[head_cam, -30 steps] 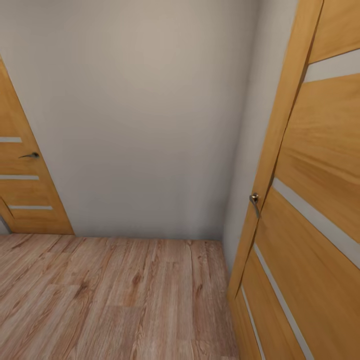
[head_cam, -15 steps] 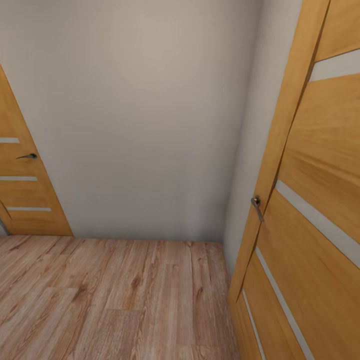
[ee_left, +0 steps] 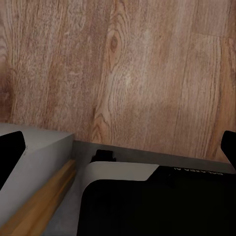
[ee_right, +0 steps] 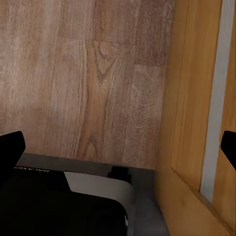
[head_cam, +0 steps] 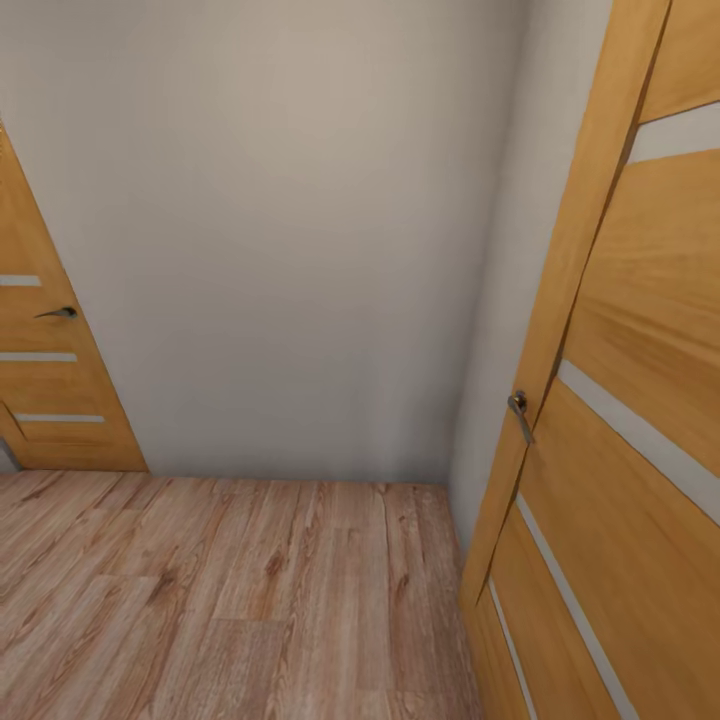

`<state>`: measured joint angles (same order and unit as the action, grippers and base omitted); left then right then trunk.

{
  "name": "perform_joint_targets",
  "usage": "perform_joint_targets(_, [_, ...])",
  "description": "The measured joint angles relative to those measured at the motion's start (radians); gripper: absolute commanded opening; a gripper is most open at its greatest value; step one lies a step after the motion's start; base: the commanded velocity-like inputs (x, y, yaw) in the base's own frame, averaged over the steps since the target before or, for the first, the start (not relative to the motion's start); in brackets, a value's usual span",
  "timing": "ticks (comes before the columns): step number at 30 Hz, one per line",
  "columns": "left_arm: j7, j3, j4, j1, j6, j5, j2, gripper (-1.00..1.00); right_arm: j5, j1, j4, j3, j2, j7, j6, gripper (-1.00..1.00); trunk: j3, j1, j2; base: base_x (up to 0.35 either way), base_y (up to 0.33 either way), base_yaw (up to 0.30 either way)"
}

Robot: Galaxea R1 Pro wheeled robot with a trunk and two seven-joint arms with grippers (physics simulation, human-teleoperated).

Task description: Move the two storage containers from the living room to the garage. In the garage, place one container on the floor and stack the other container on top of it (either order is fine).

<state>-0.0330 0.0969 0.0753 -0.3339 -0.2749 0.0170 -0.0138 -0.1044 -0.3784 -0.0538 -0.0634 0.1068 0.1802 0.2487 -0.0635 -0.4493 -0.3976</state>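
You're in transit: blank wall (head_cam: pixel 300 230) at 12, open door (head_cam: pixel 640 400) at 3, containers not in sight. Both end effectors look spread wide and empty, fingertips (ee_left: pixel 11 157) at frame edges. Door sits just beside your right base (ee_right: pixel 64 206); turning right risks clipping it.

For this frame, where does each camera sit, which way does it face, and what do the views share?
Head view: on the robot's head, facing forward and down at a grey wall, wood-plank floor and two wooden doors.
Left wrist view: near the left gripper, facing down at planks and the robot's base.
Right wrist view: near the right gripper, facing floor, base and door.
Shared: the plank floor.
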Motion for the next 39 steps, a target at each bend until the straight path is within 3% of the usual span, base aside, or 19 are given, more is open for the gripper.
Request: perform_joint_targets(39, [0.000,0.000,0.000,0.000,0.000,0.000,-0.002,1.00,0.000,0.000,0.000,0.000,0.000,0.000,0.000,1.00,0.000,0.000,0.000,0.000,-0.006,0.000])
